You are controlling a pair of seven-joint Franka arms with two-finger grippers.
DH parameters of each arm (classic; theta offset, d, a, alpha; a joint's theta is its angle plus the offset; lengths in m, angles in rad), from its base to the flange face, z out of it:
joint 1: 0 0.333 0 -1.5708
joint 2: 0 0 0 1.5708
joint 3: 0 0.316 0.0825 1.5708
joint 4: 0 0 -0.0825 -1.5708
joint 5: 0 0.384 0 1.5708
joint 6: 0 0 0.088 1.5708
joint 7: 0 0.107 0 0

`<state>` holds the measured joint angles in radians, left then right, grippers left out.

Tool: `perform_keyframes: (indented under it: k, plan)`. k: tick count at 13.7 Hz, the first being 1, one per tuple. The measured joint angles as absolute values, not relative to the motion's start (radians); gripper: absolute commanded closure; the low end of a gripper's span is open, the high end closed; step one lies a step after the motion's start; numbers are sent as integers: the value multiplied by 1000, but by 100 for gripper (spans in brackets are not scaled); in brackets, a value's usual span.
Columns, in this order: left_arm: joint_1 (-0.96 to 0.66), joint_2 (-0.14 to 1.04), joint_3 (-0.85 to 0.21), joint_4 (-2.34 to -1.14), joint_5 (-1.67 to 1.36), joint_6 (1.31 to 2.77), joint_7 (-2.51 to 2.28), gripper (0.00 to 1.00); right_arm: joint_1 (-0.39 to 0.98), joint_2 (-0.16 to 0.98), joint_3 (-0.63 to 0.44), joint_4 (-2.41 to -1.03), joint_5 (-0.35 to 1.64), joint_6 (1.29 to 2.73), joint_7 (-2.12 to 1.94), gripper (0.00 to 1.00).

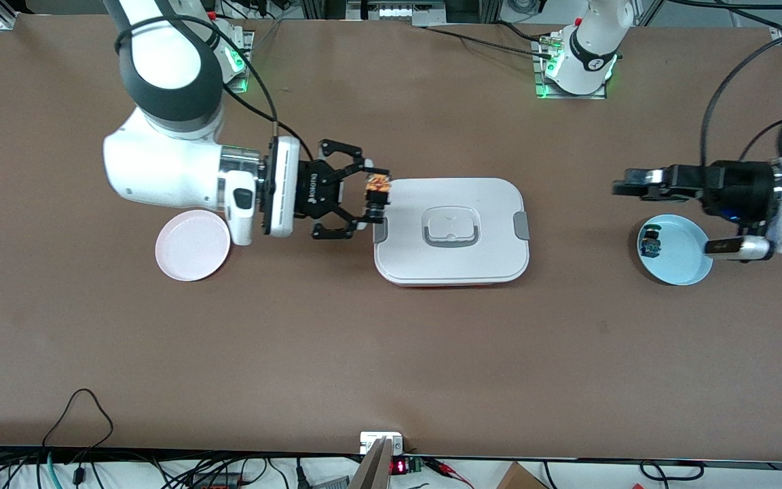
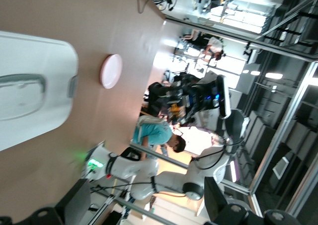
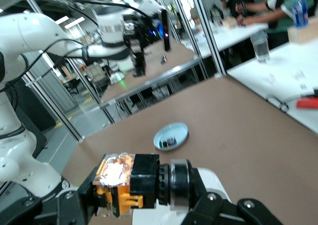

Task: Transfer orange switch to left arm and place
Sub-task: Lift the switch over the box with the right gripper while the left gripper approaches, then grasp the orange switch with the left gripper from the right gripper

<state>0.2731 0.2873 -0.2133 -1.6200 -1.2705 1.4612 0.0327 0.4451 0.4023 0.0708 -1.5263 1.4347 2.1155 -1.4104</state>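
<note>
My right gripper [image 1: 371, 197] is shut on the orange switch [image 1: 377, 185], a small black cylinder with an orange section. It holds the switch in the air at the edge of the white box [image 1: 452, 231] toward the right arm's end. In the right wrist view the switch [image 3: 130, 184] sits between the fingers. My left gripper [image 1: 625, 185] is open and empty. It points sideways toward the box, above the table beside the blue plate [image 1: 683, 261]. The left wrist view shows the box [image 2: 30, 96] and the right gripper with the switch [image 2: 174, 107] farther off.
The blue plate holds a small part with a green cap and blue body [image 1: 650, 243]; the plate also shows in the right wrist view [image 3: 171, 136]. A pink plate [image 1: 193, 246] lies under the right arm's wrist. The box stands mid-table between the arms.
</note>
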Motion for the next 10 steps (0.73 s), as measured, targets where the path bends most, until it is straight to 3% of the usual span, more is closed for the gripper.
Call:
perform_keyframes:
  k: [4, 10]
  plan:
    - [263, 284, -362, -1677, -1331, 1648, -23, 0, 541, 447, 72, -1526, 1669, 2232, -1624, 91]
    - [255, 189, -521, -1806, -1362, 1846, -74, 0, 590, 448, 72, -1484, 1765, 2278, -1640, 91]
